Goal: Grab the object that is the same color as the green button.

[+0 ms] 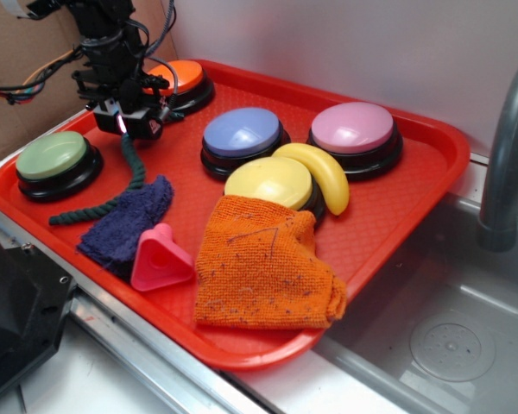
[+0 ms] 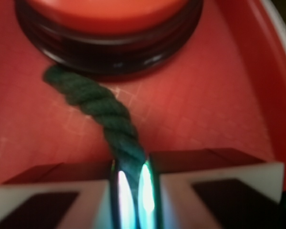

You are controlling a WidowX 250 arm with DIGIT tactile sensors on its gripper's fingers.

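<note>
Starting at the left of the exterior view, the green button (image 1: 52, 156) is sitting near the left rim of the red tray (image 1: 414, 181), and just to its right the dark green rope (image 1: 112, 200) is running in a curve from its low end beside the blue-purple cloth (image 1: 128, 222) up to the gripper (image 1: 135, 128), which is standing over the rope's upper end in front of the orange button (image 1: 180, 81). The step in hand looks like the grasp itself: the rope is the match in colour for the green button, and the tool is already pinching it. That pinch is hard to read from outside, where the arm is hiding the contact; the wrist view is settling it, showing the rope (image 2: 109, 114) coming away from the orange button's black base (image 2: 109, 57) and passing down between the two fingers (image 2: 150, 191), which are pressed in against it with no gap showing on either side. What the wrist view is not showing is the rest of the rope, the cloth it is lying against, or the pink triangle (image 1: 160, 257), orange cloth (image 1: 263, 267), yellow button (image 1: 269, 183), banana (image 1: 321, 174), blue button (image 1: 242, 132) and pink button (image 1: 352, 128) further right. I judge the next move to call for a straight lift, since the limp tail may drag on the cloth.
</note>
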